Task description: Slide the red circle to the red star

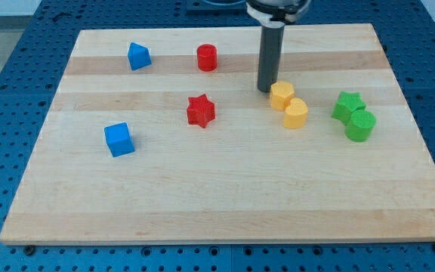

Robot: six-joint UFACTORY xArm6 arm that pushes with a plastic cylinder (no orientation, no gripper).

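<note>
The red circle (pixel 207 57) stands near the view's top, left of centre. The red star (pixel 200 110) lies below it, near the board's middle, with a clear gap between the two. My tip (pixel 265 90) is on the board at the right of both red blocks, just left of a yellow hexagon-like block (pixel 281 96), close to it or touching it. The tip is well apart from the red circle, lower and to its right.
A yellow heart-like block (pixel 296 113) sits against the first yellow one. A green star (pixel 347 105) and a green cylinder (pixel 360 125) sit together at the right. A blue block (pixel 138 56) is at the top left, a blue cube (pixel 118 140) at the left. The wooden board (pixel 217 204) ends on all sides.
</note>
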